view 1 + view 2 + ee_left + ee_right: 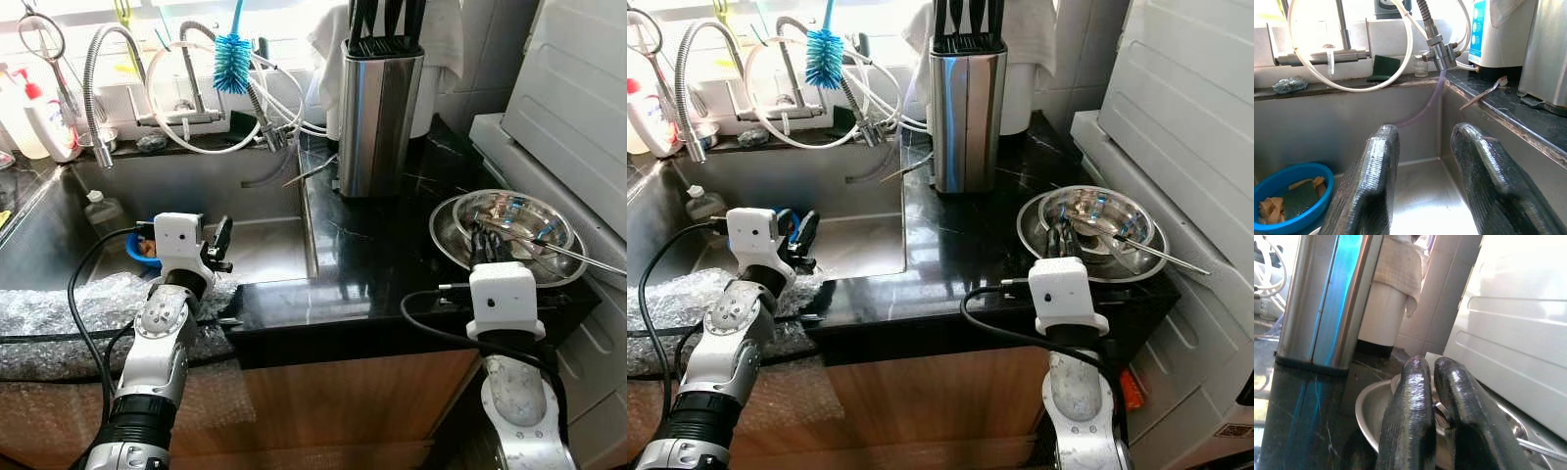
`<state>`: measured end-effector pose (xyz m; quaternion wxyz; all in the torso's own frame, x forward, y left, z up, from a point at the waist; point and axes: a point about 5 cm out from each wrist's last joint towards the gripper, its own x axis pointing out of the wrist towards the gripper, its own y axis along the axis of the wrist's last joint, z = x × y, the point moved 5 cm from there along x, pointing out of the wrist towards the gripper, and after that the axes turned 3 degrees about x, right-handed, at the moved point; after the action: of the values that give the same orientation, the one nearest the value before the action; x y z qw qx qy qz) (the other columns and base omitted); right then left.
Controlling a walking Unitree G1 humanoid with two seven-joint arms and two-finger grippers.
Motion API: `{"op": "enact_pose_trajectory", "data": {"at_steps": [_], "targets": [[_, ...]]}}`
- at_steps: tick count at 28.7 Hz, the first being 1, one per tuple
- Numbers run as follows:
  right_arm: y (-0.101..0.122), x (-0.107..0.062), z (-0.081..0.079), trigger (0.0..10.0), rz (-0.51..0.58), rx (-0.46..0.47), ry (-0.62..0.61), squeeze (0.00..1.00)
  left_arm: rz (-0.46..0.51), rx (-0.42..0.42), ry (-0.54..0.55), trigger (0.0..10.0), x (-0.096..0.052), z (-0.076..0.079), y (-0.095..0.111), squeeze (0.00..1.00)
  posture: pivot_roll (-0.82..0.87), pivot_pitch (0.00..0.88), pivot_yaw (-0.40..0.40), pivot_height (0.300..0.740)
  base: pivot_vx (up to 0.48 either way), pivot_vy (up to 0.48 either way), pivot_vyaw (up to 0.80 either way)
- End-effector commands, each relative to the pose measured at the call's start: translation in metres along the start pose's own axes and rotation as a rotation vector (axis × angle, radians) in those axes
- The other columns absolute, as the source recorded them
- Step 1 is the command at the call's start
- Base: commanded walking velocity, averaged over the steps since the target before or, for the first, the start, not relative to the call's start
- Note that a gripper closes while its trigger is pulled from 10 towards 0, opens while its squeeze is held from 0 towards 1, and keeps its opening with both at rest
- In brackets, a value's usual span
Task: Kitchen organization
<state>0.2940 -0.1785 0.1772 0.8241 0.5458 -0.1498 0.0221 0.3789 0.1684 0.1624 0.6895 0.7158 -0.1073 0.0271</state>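
Two nested steel bowls (443, 227) stand at the right end of the black counter (362, 264), with a long metal utensil (578, 257) lying across them. My right gripper (487, 247) reaches over the bowls' near rim. Its fingers (1405, 421) are shut close together, and a small bit of metal shows between the tips. My left gripper (221, 241) hovers open over the sink's front edge with nothing between its fingers (1371, 186). A blue bowl (1283, 183) holding scraps and a sponge sits in the sink (265, 250).
A steel knife block (377, 113) stands at the back of the counter. A tap with hoses (186, 108) and a blue bottle brush (232, 51) hang over the sink. Bubble wrap (59, 313) covers the front edge on the left. A white appliance (568, 98) borders the right.
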Motion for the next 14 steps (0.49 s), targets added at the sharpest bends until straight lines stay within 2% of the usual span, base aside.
{"op": "enact_pose_trajectory", "data": {"at_steps": [1,9,10,11,14], "targets": [[0.0022,0.0025,-0.0027,0.0,0.002,0.01,0.008,0.0,0.02,0.008,-0.007,10.0,0.0043,0.0014,0.0069,0.0,-0.09,0.0,0.053,0.74,0.0,0.0,0.0],[0.005,0.0045,-0.0021,0.1,0.01,0.028,0.004,0.0,0.023,0.008,-0.006,10.0,0.0049,0.0016,0.0077,0.0,-0.09,0.0,0.053,0.74,0.0,0.0,0.0],[0.0065,0.0056,-0.0024,5.7,0.013,0.03,0.005,0.0,0.023,0.008,-0.007,10.0,0.0051,0.0017,0.0079,0.0,-0.09,0.0,0.054,0.74,0.0,0.0,0.0],[0.0078,0.0065,-0.0027,10.0,0.017,0.032,0.007,0.0,0.024,0.008,-0.008,10.0,0.0053,0.0018,0.0082,0.0,-0.09,0.0,0.054,0.74,0.0,0.0,0.0],[0.0082,0.0071,-0.0029,10.0,0.019,0.033,0.007,0.0,0.025,0.009,-0.008,10.0,0.0056,0.0018,0.0085,0.0,-0.09,0.0,0.054,0.74,0.0,0.0,0.0]]}}
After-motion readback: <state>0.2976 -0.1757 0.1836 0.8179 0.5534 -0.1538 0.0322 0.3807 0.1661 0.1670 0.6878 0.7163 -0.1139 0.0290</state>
